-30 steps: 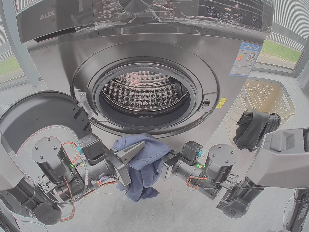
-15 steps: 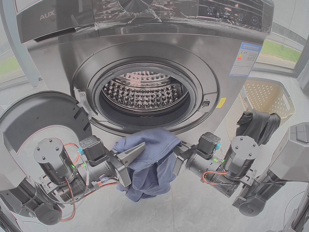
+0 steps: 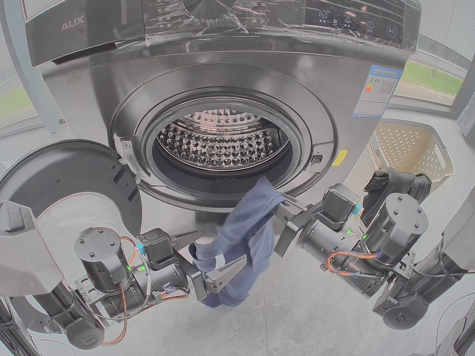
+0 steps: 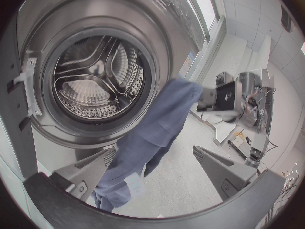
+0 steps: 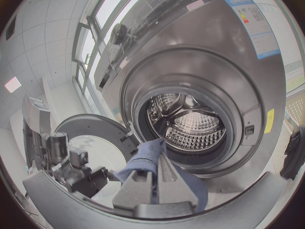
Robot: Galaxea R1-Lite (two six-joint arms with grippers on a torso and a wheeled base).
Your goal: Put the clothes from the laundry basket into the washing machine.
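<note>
The left gripper [image 3: 223, 245] now sits lower with its jaws open, having released the crumpled blue cloth garment [image 3: 247, 218], which hangs between them. The right gripper [image 3: 279, 208], jaws clamped on the garment's top edge, has raised it to the lip of the steel washing machine drum [image 3: 217, 144], so loading can follow. A black garment [image 3: 391, 189] lies over the cream perforated laundry basket [image 3: 435, 147]

Matt blue cloth [image 3: 247, 226], glossy perforated steel drum [image 3: 217, 147]
</note>
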